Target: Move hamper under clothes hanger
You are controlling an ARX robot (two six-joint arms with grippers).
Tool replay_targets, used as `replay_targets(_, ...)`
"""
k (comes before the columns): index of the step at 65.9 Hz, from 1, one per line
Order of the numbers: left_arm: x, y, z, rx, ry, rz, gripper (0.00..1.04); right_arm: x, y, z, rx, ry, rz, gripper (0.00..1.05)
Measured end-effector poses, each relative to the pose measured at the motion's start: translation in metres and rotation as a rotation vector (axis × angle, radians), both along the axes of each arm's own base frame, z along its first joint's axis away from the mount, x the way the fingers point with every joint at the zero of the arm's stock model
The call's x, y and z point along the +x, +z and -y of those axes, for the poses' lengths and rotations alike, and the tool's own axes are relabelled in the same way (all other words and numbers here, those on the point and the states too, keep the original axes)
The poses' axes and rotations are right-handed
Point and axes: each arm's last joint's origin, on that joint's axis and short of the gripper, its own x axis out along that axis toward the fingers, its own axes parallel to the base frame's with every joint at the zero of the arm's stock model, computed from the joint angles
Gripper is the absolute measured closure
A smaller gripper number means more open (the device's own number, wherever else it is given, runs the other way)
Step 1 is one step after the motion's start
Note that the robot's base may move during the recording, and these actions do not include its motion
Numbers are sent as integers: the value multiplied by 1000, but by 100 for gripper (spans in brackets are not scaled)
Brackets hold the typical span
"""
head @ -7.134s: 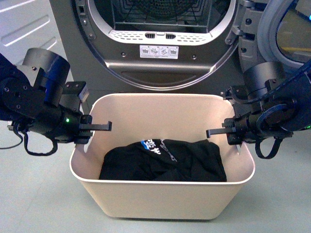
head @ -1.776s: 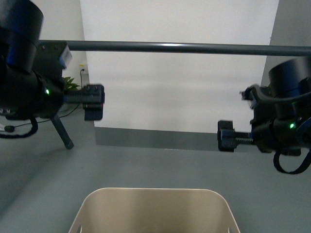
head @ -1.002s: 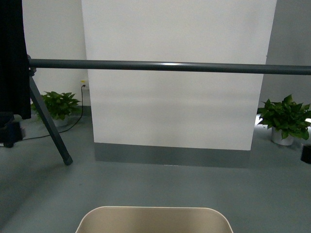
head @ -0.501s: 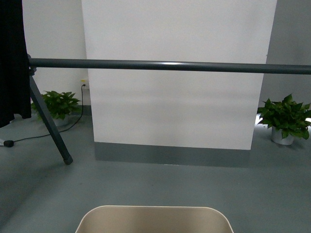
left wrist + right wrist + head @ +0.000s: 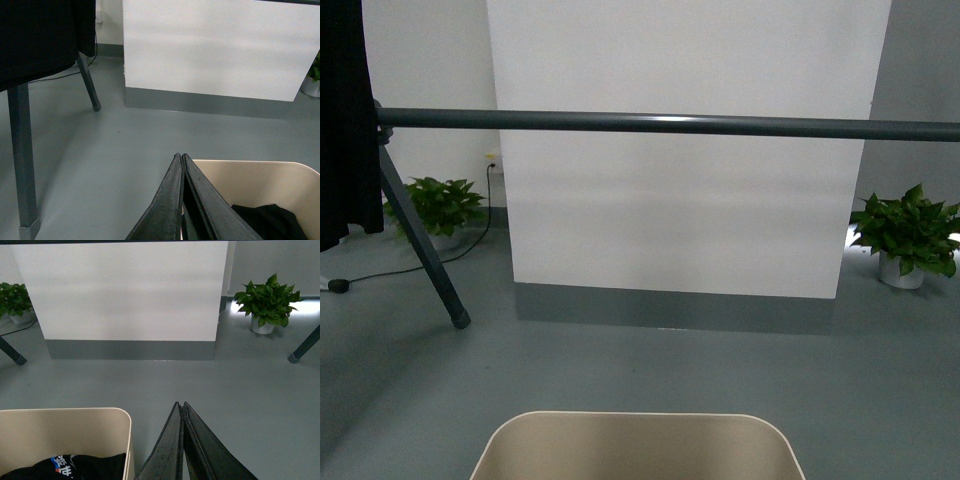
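Left gripper [image 5: 181, 159]: you see its 2 fingers pressed together with nothing between them, just beside the rim of the hamper [image 5: 295, 169], not holding it.
Right gripper [image 5: 180, 406]: the same, fingers closed on nothing, close to the hamper corner but apart from it.
Hamper: it stands on the grey floor [image 5: 650, 370] directly in front of the robot; in the front view only its far rim shows at the bottom edge. A black garment with white print [image 5: 75, 462] lies inside.
Clothes hanger [image 5: 670, 124]: its horizontal bar crosses the front view higher up and farther away than the hamper rim; 1 splayed leg [image 5: 420, 245] stands at the left, and a dark cloth [image 5: 345, 120] hangs at that end.
Far background: white panel [image 5: 680, 200], 2 potted plants [image 5: 905, 235].
Step in hand: I judge the carrying is finished or nearly finished; neither arm grips the hamper.
Next move: check whether the hamper lies truly below the bar. The frames do not show this surely; if it is short, you must take the rim in both grippers and push forward.
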Motion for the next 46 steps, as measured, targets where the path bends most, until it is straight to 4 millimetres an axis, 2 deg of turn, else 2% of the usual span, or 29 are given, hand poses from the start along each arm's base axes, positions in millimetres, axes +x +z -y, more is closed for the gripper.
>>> replay_targets(46, -30, 9, 0, 0, 0, 32, 101, -33, 6, 0, 0, 0, 21, 103)
